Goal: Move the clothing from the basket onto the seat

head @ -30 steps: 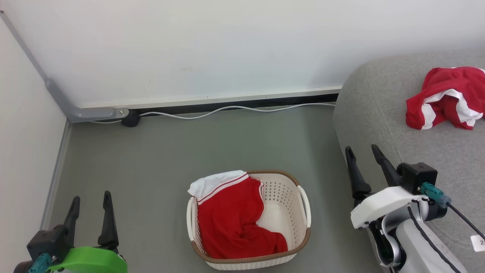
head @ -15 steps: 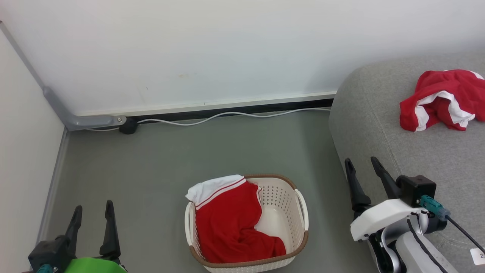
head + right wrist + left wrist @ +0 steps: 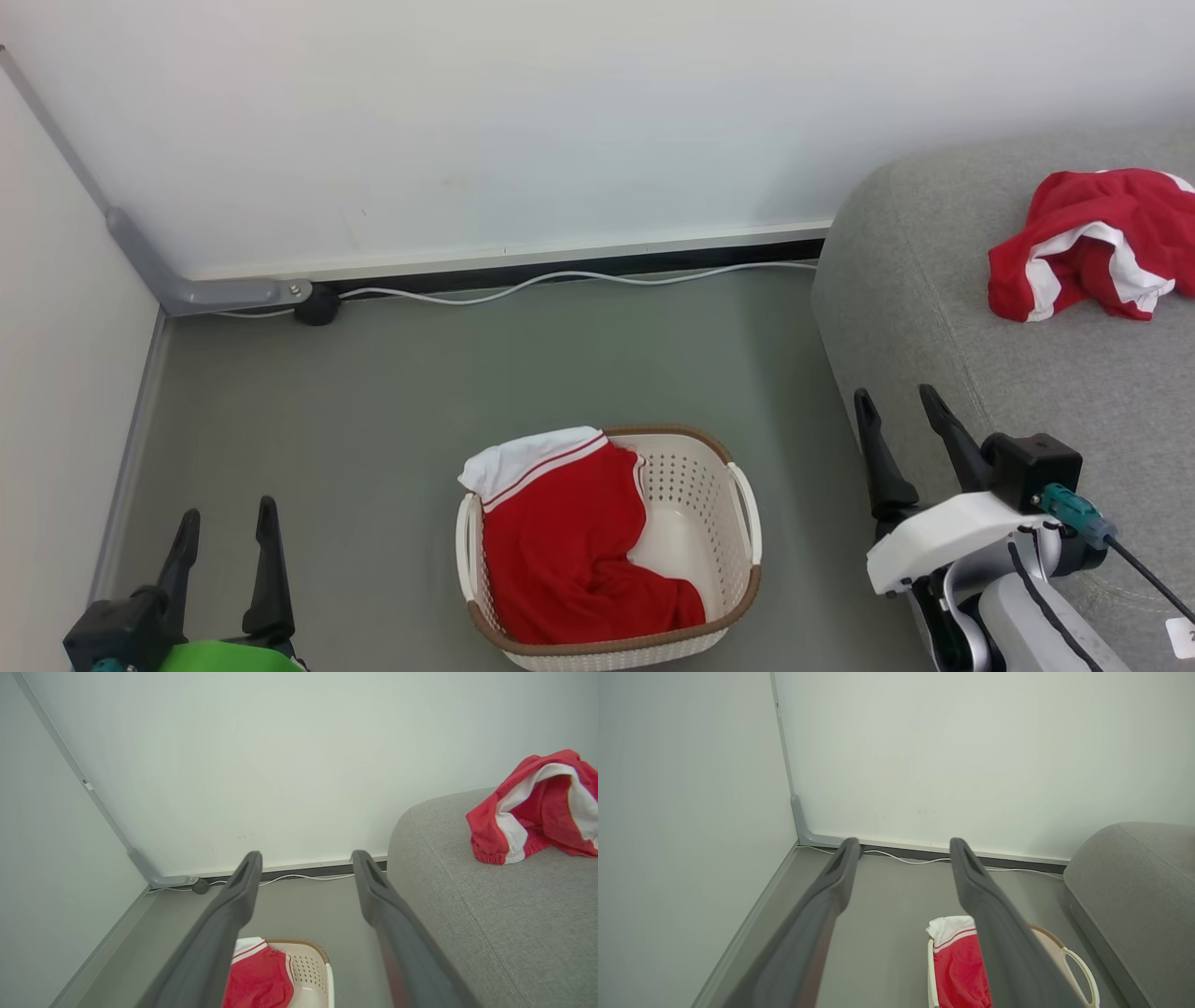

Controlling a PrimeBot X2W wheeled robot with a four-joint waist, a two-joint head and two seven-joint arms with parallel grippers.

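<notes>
- The head view has shifted a little since a second ago, which is a camera move. The basket (image 3: 686, 471), the seat (image 3: 934, 308) and the clothing lie as before.
- The left tool (image 3: 230, 509) and the right tool (image 3: 893, 392) stay spread wide, holding nothing.
- One red garment (image 3: 560, 551) lies in the basket's left half; another garment (image 3: 1074, 243) lies crumpled on the seat.
- The right wrist view takes in the seat's garment, while the left wrist view reaches the seat's rounded end.

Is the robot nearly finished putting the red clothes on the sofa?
It looks about halfway. Done: one red garment already lies crumpled on the grey sofa. In hand: nothing right now; the left gripper and right gripper are both open and empty. Left: a second red garment sits in the basket, its white band hanging over the rim. It needs carrying to the sofa.
</notes>
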